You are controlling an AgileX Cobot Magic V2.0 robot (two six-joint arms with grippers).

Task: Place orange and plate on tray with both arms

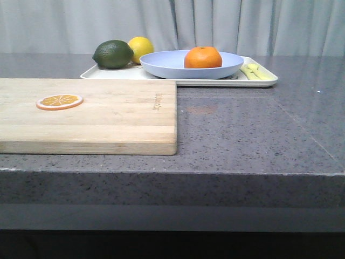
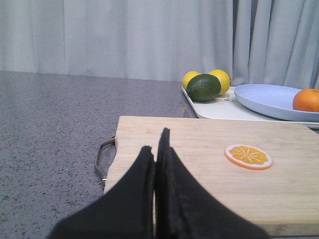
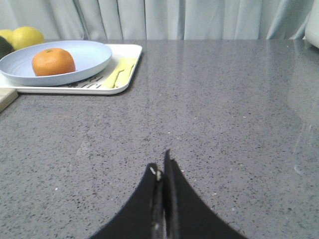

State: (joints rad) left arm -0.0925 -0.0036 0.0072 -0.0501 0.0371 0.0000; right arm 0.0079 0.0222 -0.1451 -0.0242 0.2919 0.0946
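Note:
The orange (image 1: 202, 57) rests inside the pale blue plate (image 1: 167, 66), and the plate sits on the cream-white tray (image 1: 215, 82) at the back of the counter. Both wrist views show the same stack: orange (image 3: 53, 61) in plate (image 3: 92, 55) on tray (image 3: 127, 50), and orange (image 2: 307, 99) in plate (image 2: 264, 97). My left gripper (image 2: 157, 144) is shut and empty, hovering over the near end of the cutting board. My right gripper (image 3: 161, 167) is shut and empty above bare counter, well short of the tray. Neither gripper shows in the front view.
A wooden cutting board (image 1: 108, 116) with a flat orange slice (image 1: 59, 101) lies front left. A dark green avocado (image 1: 112, 54) and a yellow lemon (image 1: 141, 47) sit on the tray's left end, yellow sticks (image 1: 256, 72) on its right end. A curtain hangs behind.

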